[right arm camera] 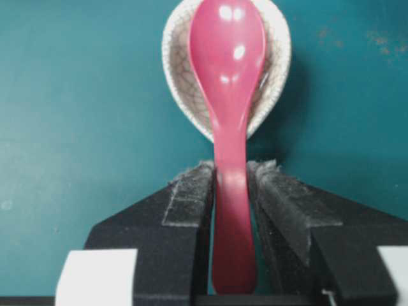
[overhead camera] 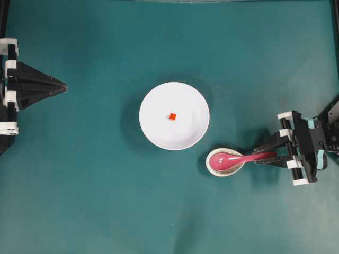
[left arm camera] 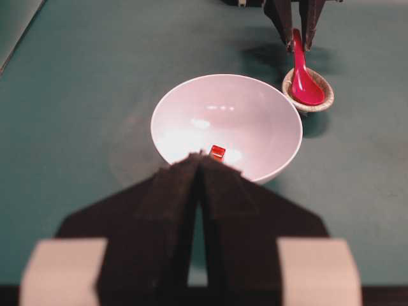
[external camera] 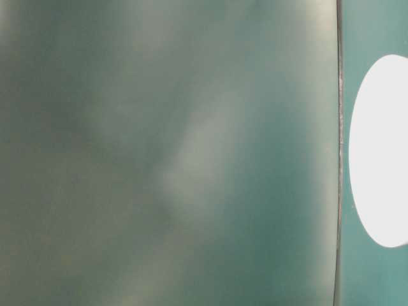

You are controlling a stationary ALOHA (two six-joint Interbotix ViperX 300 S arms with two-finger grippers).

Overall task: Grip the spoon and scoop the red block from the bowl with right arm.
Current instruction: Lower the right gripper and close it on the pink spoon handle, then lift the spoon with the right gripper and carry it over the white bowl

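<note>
Two tool fingers (right arm camera: 191,197) of the right tool (right arm camera: 231,185) pinch the spoon (right arm camera: 227,95) handle; left tool (left arm camera: 203,167) pressed together.

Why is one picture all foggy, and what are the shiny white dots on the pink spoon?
The table-level view is badly out of focus: only a green haze and a white blob at the right edge. In the right wrist view the spoon is sharp, and the dots are lamp glare on its glossy scoop. The overhead view is clear.

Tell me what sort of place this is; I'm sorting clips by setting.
Probably a robot lab tabletop, not a kitchen: two black arms face across a teal mat holding only a white bowl with a small red cube in it, spoon and spoon rest.
</note>
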